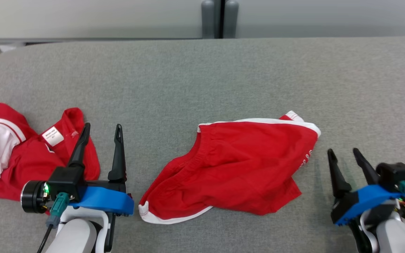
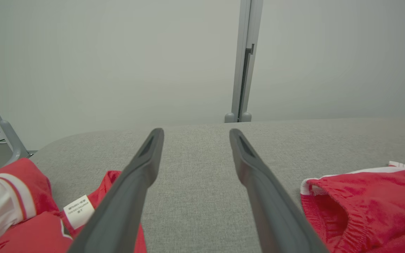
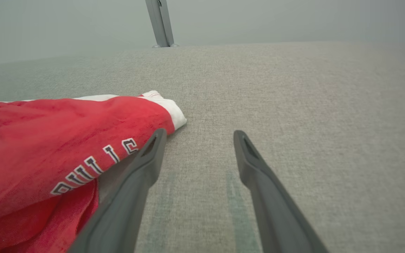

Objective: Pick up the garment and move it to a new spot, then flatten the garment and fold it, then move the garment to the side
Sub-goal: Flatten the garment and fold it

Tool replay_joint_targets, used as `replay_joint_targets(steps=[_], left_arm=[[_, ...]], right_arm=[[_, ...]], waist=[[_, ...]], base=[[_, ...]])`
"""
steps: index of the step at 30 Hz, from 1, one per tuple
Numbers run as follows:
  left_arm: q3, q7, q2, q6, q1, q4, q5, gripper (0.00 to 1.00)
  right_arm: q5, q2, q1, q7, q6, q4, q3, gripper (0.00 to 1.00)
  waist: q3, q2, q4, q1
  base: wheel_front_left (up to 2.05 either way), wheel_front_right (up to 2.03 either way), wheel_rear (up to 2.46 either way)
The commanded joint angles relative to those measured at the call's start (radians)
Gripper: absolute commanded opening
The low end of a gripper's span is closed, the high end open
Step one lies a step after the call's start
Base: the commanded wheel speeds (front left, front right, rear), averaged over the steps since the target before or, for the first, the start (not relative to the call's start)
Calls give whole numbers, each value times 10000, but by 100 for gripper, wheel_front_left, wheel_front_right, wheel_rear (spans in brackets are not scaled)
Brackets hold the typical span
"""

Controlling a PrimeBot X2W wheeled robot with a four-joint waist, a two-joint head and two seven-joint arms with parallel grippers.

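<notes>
Red, thin fabric: the garment (image 1: 234, 165) (a pair of shorts with white trim) lies rumpled and not yet flattened on the grey surface (image 1: 202, 77). To its left stands the left pincer (image 1: 103, 128), and just beside its right edge the right pincer (image 1: 343, 151). Both are spread wide and empty. Expect light, limp cloth that sags when lifted. Recommended holds: the white-trimmed corner (image 1: 311, 128) and the gathered waistband (image 1: 188, 158).

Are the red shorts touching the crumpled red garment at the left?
Apart. The head view shows bare grey surface between the red shorts and the crumpled red garment.
</notes>
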Motion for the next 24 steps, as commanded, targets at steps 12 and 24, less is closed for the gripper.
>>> replay_joint_targets(steps=[12, 24], left_arm=[[-139, -291, -242, -148, -609, 478, 85, 100], [-143, -406, -320, -122, -398, 653, 8, 100]], right_arm=[[1061, -81, -2286, -416, 1, 3175, 1308, 0], [801, -432, -1111, -1396, 1, 1609, 114, 0]], waist=[[606, -1, 564, -2], [245, -1, 363, -2]], base=[[0, 0, 0], [0, 0, 0]])
